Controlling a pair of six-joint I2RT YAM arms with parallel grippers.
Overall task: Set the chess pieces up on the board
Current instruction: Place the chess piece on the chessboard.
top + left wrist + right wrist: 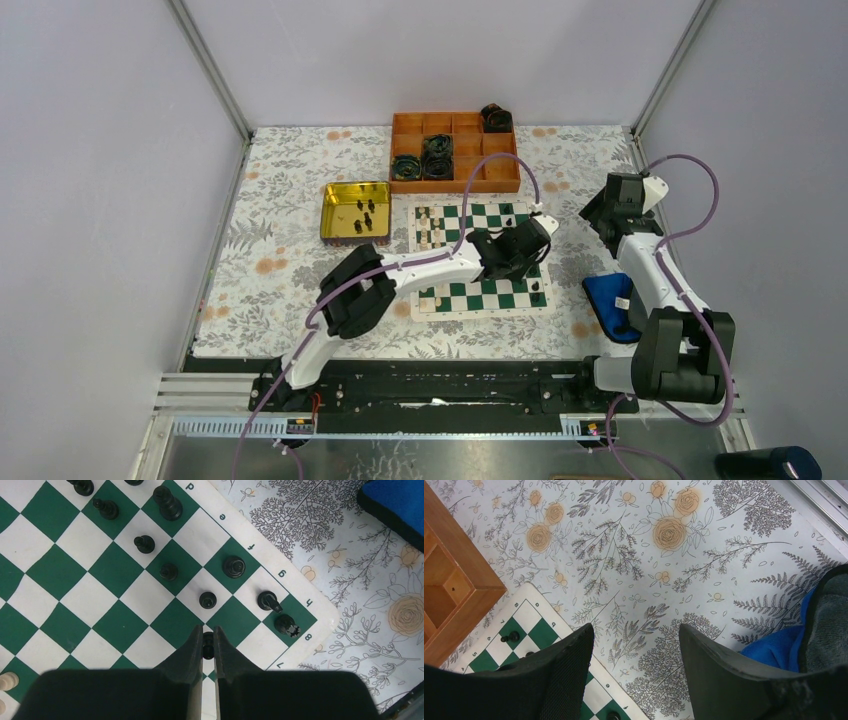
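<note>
Plainly, a flat, thin board (60, 570) of green and white squares with a white, lettered border is seen lying on a floral-printed cloth (350, 580), its surface slightly rippled toward the left of the left wrist view. The left gripper (207, 631) is closed, its two dark, wedge-shaped fingers pinched on one small, round-headed black chessman (207, 647) near the board corner marked 7 and 8. Whether that piece touches the square below cannot be told. Eight other black pieces (233, 566), glossy and turned, are counted wholly in that view, one of them notched at the crown (286, 624). Two more are cut by the top edge, and two cream-white pieces are glimpsed at the lower left. The right gripper (636, 635) is held wide open, with nothing between its two broad, matte black fingers, above the cloth just off a board corner. From above, one shiny yellow square tin (326, 212) with a few black pieces in it is seen left of the board. One orange compartment tray (500, 185) holding dark coiled rolls (437, 150) is seen beyond it, and one blue padded object (605, 295) lies beside the right arm.
</note>
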